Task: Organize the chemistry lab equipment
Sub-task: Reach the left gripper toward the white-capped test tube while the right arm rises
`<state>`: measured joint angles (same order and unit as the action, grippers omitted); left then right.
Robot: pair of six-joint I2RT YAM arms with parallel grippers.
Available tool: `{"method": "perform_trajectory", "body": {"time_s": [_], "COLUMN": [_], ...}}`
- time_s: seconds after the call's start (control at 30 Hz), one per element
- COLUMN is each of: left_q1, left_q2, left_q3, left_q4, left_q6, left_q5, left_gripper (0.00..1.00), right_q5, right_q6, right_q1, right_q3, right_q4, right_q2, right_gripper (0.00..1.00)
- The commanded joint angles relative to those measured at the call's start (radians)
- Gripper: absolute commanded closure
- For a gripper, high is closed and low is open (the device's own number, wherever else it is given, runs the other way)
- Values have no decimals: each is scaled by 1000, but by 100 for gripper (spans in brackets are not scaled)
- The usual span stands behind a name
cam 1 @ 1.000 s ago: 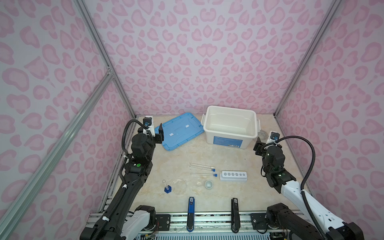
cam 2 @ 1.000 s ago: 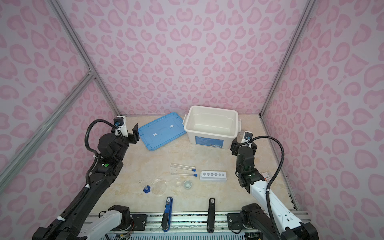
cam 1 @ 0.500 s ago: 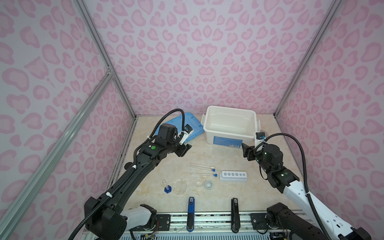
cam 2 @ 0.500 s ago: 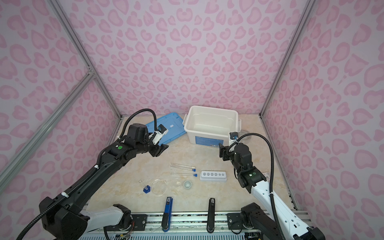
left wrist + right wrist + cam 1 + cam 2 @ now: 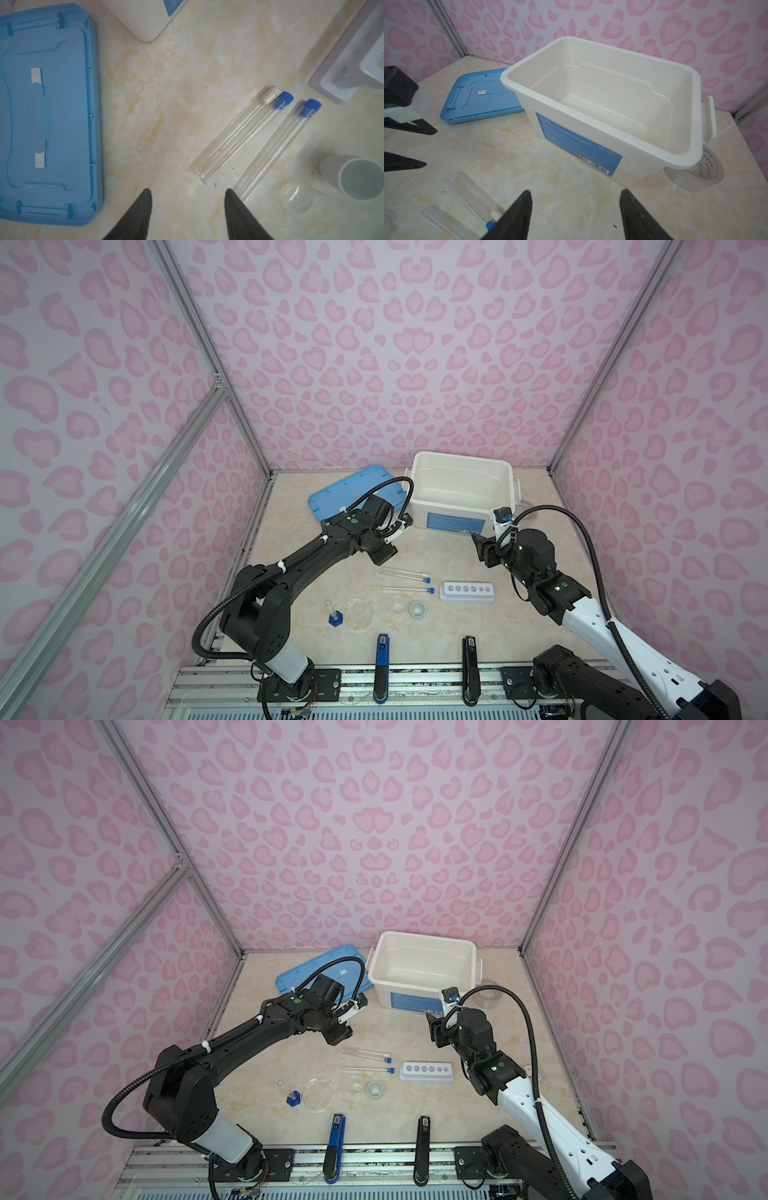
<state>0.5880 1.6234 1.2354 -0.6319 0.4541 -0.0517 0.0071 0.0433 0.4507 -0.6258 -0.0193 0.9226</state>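
Note:
Three thin clear tubes lie on the table: a white-capped tube (image 5: 234, 133) touches a blue-capped one (image 5: 247, 137), and another blue-capped tube (image 5: 274, 145) lies apart. In both top views the pair (image 5: 405, 572) (image 5: 365, 1052) lies behind the single tube (image 5: 407, 589). Right of them sits the white rack (image 5: 467, 592) (image 5: 332, 83). The white cup (image 5: 417, 609) (image 5: 361, 178), clear dish (image 5: 358, 612) and blue-based cylinder (image 5: 334, 616) stand nearer the front. My left gripper (image 5: 187, 190) (image 5: 380, 558) hovers open and empty by the tubes' closed ends. My right gripper (image 5: 575, 192) (image 5: 480, 545) is open and empty over bare table.
An open white bin (image 5: 461, 458) (image 5: 602, 108) stands at the back, its blue lid (image 5: 349, 489) (image 5: 47, 114) flat to its left. A clear tape roll (image 5: 704, 172) leans by the bin's right corner. A small clear dome (image 5: 295, 195) lies beside the cup.
My left arm has swung from the left edge to the middle, over the tubes. My right arm has turned inward toward the bin's front. Both sets of jaws have narrowed a little.

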Motion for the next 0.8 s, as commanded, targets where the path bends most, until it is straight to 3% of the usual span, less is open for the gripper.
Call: {"method": "perform_trajectory", "body": {"time_s": [0.0,0.17,0.77], "left_q1": [17,36,83], "left_q2": [54,104,190], "left_q3": [17,4,6], "left_q4": [1,34,80], "left_q6": [25,26,60], "left_q5": [48,66,89], "left_gripper": [43,43,44], "right_q5": [16,51,47], "right_q6": [-1,9,30], "right_q1": [1,0,0], "right_q3": [12,35,82], "right_q4": [15,34,80], "right_q2": [-2,-8,-33], "right_gripper": [31,27,30]}}
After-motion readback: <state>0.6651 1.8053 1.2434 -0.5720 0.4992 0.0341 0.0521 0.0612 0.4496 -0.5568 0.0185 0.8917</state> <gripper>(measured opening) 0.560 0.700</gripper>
